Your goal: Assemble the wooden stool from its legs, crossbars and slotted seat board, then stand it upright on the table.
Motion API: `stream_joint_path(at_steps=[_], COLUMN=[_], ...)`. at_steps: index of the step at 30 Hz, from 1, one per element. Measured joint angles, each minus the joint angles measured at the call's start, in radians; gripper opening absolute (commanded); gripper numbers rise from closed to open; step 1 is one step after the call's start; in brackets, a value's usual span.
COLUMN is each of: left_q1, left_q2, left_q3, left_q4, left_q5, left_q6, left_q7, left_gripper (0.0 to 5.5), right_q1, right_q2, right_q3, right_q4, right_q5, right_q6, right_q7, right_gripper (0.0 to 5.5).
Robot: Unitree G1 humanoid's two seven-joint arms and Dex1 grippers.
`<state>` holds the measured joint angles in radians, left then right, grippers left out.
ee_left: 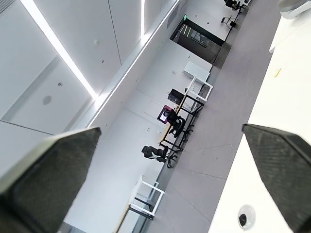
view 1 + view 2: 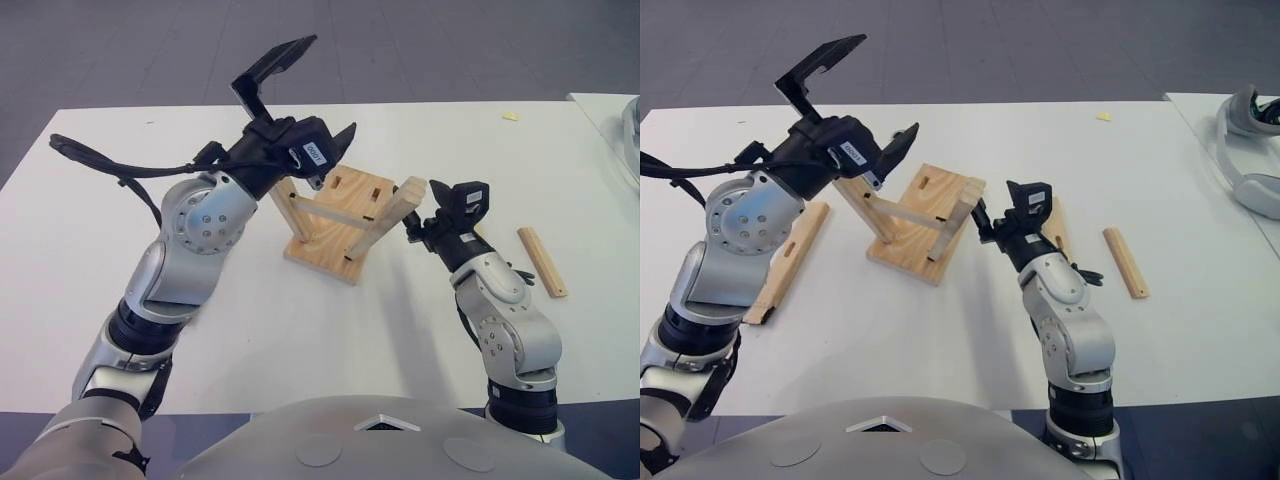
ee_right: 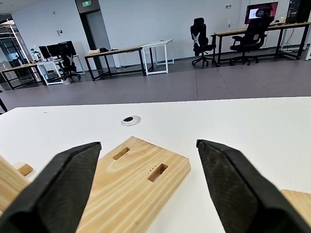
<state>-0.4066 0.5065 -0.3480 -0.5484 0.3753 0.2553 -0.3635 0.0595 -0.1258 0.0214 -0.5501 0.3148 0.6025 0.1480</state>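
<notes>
ROBOT: Right hand: fingers spread, nothing pinched. Just left of its fingertips is the free end of the right leg; contact cannot be confirmed.

TECH: Workpiece location?

ROBOT: My seat board lies on the tabletop beyond the right hand, slotted face up; flat or slightly tilted, I cannot tell. Two legs stand in it, joined by one crossbar. My left hand is raised above the left leg, fingers spread wide, holding nothing.

TECH: Loose parts?

ROBOT: One loose crossbar lies outboard of my right hand, apart from the board. One long wooden piece lies beneath my left forearm.

TECH: Step in hand?

ROBOT: By my judgement, gripping the right leg to steady or seat it.

TECH: Procedure?

ROBOT:
1. Close the right hand across the leg's flat faces, near the free end.
2. Lower the left hand onto the left leg before loading anything.
3. Push along the leg toward its slot, never sideways; side load would likely pry the joint or tip the assembly.
4. Keep the board down on the tabletop throughout.
</notes>
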Motion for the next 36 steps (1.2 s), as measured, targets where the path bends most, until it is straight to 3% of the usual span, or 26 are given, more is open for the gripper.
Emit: stream_joint_path(at_steps=[4,10,17,23,29,36], left_q1=[0.117,0.126,0.113,-0.062,0.162,0.182], left_q2=[-0.016,-0.014,-0.110,-0.179,-0.065,-0.061], left_q3=[-0.131,-0.135,-0.065,0.057,-0.084,-0.082], left_q4=[0.159,0.279,0.228,0.070,0.166,0.193], left_q5=[0.094,0.112,0.045,0.022,0.103,0.105], left_q6=[-0.120,-0.287,-0.174,-0.084,-0.119,-0.182], left_q7=[0.028,0.138,0.060,0.046,-0.031,0.017], left_gripper=[5.40,5.40,5.40,5.40,5.40,5.40], right_q1=[-0.001,-0.004,-0.004,-0.003,0.001,0.002], right_q2=[-0.003,-0.002,0.000,0.006,0.005,0.004], right_q3=[-0.002,-0.002,0.000,0.003,0.004,0.004], right_q4=[0.000,-0.001,-0.001,-0.001,-0.005,-0.011], right_q5=[0.001,0.002,0.001,0.001,0.002,0.002], right_q6=[0.004,0.004,0.003,0.004,0.008,0.008], right_q7=[0.003,0.003,-0.005,-0.005,-0.005,-0.005], right_gripper=[3.70,3.70,3.70,3.70,3.70,3.70])
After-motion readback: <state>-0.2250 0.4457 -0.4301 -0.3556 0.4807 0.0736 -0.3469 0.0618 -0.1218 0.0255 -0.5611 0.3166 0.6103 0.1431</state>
